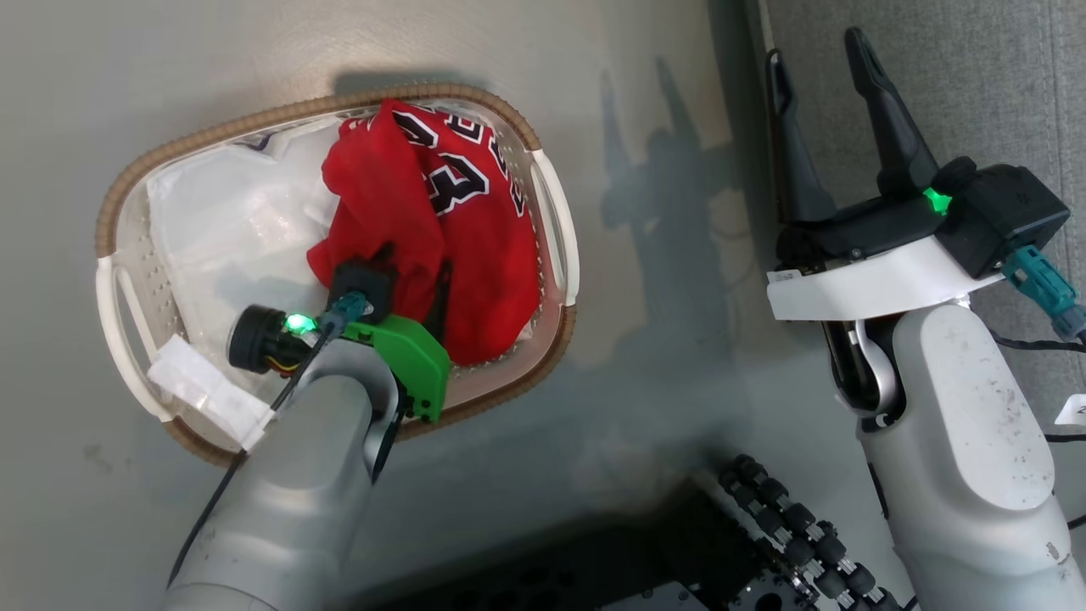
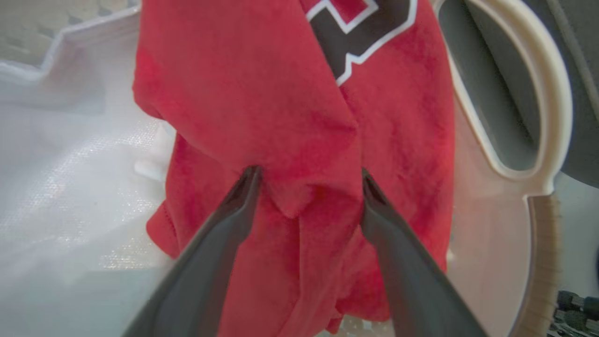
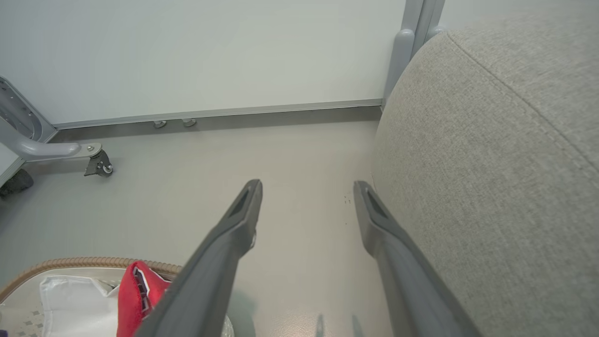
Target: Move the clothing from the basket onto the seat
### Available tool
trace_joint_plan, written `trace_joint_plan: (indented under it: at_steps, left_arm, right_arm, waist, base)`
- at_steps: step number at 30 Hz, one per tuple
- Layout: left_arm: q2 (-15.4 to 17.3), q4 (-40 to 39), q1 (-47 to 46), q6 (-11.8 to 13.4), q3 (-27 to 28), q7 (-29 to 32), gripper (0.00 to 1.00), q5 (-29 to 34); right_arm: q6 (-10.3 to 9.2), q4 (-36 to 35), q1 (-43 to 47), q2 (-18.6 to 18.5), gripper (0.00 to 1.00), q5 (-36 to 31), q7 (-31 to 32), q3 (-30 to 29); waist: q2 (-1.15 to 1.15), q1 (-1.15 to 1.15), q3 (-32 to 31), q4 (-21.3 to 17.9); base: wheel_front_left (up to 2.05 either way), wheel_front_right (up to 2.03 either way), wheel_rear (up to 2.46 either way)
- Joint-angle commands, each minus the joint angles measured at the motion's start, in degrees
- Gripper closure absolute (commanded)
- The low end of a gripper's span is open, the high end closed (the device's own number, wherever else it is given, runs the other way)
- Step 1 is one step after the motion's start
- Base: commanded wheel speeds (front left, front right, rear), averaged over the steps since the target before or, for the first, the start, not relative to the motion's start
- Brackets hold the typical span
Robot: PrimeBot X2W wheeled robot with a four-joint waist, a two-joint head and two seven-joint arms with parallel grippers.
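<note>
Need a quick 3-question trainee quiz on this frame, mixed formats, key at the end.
1. Fill in: the right gripper, beside the seat, stands ___ and holds nothing.
2. True or false: the left gripper is shut on the clothing.
3. The clothing lies: A in the basket; B on the seat; C in the right gripper.
Key: 1 open. 2 false, its open fingers straddle a red fold. 3 A.

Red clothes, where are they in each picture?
Head view: clothes upper left of centre, in the basket's right half.
Left wrist view: clothes in the middle, big and close.
Right wrist view: clothes in the bottom left corner.
Shared landmark: basket's brown rim.
</note>
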Motion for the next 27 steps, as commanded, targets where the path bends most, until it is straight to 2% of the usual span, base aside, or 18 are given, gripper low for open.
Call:
trace_joint_plan:
  at_steps: [1,4,7,18,19,20,23,27]
  left_arm:
    - [0.4,0.7,-0.9,0.7,-0.2,0.0,0.00,0.0]
    - [0.4,1.7,-2.8,2.7,-0.8,0.0,0.00,0.5]
    - [0.4,2.4,-3.8,3.8,-1.2,0.0,0.00,0.6]
    - [0.4,4.5,-7.8,2.9,-1.7,0.0,0.00,1.9]
    - [0.4,5.5,-7.6,2.9,-1.7,0.0,0.38,1.3]
    - [0.4,6.2,-7.6,2.7,-2.0,0.0,1.00,1.0]
    - [0.4,8.0,-7.0,1.9,-3.1,0.0,1.00,-0.9]
    - [0.4,7.3,-5.2,2.2,-3.6,0.0,1.00,-2.5]
  right_arm:
    - [-0.06,-0.1,-0.5,-0.2,0.00,-0.2,-0.1,0.0]
    - [-0.06,-0.1,-0.9,-0.2,0.00,-0.1,-0.1,0.0]
    - [-0.06,-0.3,-1.0,-0.2,0.00,0.2,-0.1,-0.1]
    - [-0.06,-0.5,-0.9,-0.2,0.00,0.9,-0.1,-0.2]
    - [-0.06,-0.4,-0.8,-0.2,0.00,1.0,-0.1,-0.2]
    - [-0.06,-0.2,-0.8,-0.2,0.00,1.0,-0.1,-0.1]
    - [-0.06,0.5,-0.6,-0.2,0.00,1.1,-0.1,-0.3]
    - [-0.06,1.1,0.0,-0.2,0.00,1.3,-0.1,-0.3]
  waist:
    - [0.00,0.00,1.0,-0.3]
    - [0.00,0.00,1.7,-0.5]
    - [0.00,0.00,2.4,-0.6]
    - [0.00,0.00,3.7,-0.8]
    - [0.00,0.00,3.6,-0.8]
    - [0.00,0.00,3.5,-0.9]
    - [0.00,0.00,2.4,-0.8]
    - [0.00,0.00,0.1,0.0]
  base:
    - [0.00,0.00,0.00]
    - [0.00,0.00,0.00]
    - [0.00,0.00,0.00]
    - [0.00,0.00,0.00]
    - [0.00,0.00,0.00]
    - [0.00,0.00,0.00]
    - [0.00,0.00,0.00]
    - [0.00,0.00,0.00]
